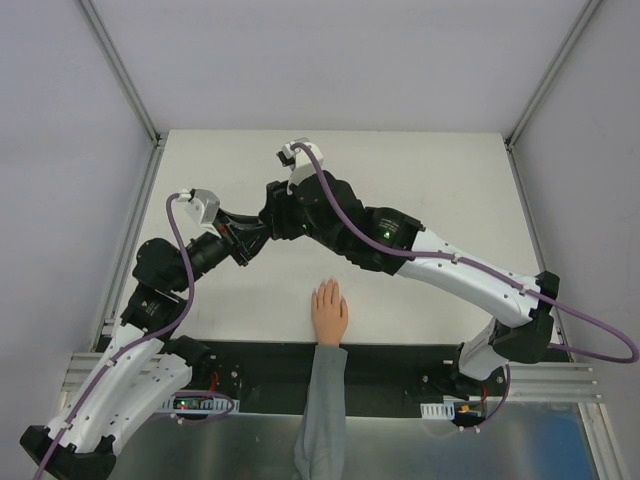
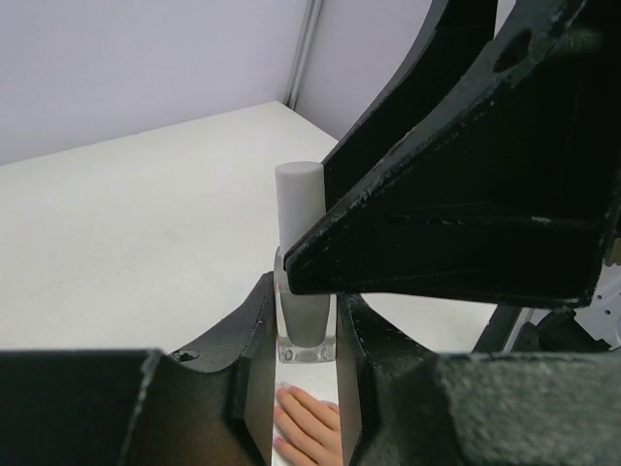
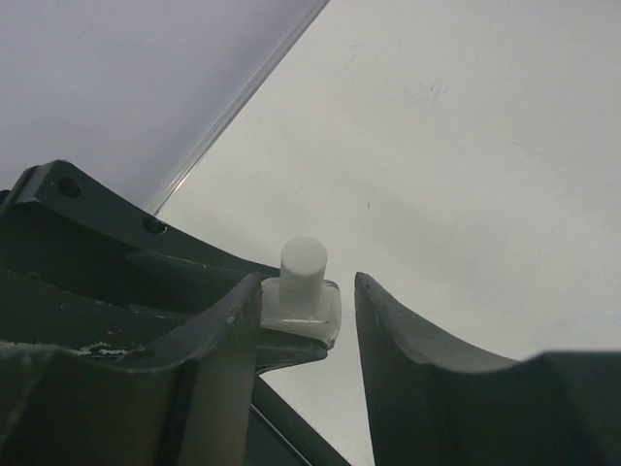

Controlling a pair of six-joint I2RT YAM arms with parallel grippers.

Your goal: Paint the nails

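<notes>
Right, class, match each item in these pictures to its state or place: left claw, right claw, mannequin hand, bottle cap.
Column 1:
1. left claw
2. right claw
3. mannequin hand
4. bottle cap

Column 2:
A. lying flat on the table
B. white
C. shut on the bottle
D. open, its jaws either side of the bottle cap

Pairs: 1-C; 2-D; 3-A; 4-B
</notes>
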